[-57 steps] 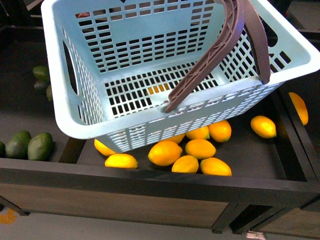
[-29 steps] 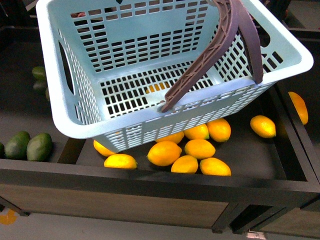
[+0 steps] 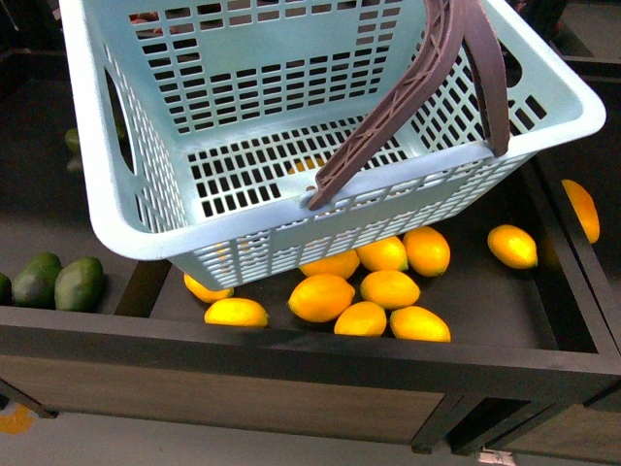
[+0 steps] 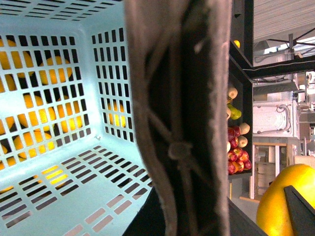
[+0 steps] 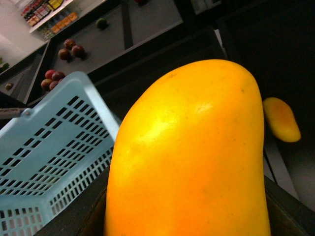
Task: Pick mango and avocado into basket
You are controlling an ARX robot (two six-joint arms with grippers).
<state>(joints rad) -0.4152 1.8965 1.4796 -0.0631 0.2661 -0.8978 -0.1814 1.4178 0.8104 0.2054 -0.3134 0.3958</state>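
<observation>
The turquoise basket [image 3: 146, 146] hangs tilted above the dark bin, held by its brown handles [image 3: 408, 97]. It is empty inside. My left gripper is shut on the handle [image 4: 182, 123], which fills the left wrist view; the fingers are hidden behind it. My right gripper is shut on a large yellow-orange mango [image 5: 192, 157] that fills the right wrist view and hides the fingers. It is beside the basket's corner [image 5: 54, 147]. The same mango shows in the left wrist view [image 4: 285, 201]. Several dark green avocados [image 3: 58, 282] lie in the left bin. Neither arm shows in the front view.
Several yellow mangoes [image 3: 320, 296] lie in the dark bin under the basket, one [image 3: 511, 245] apart at the right. Another [image 3: 582, 209] lies in the neighbouring right bin. The bin's dark front rail [image 3: 291, 354] runs across the foreground. Red fruit [image 4: 236, 152] sits on a far shelf.
The basket has shifted a little left and up in the front view over the last second. The fruit in the bins has not moved.
</observation>
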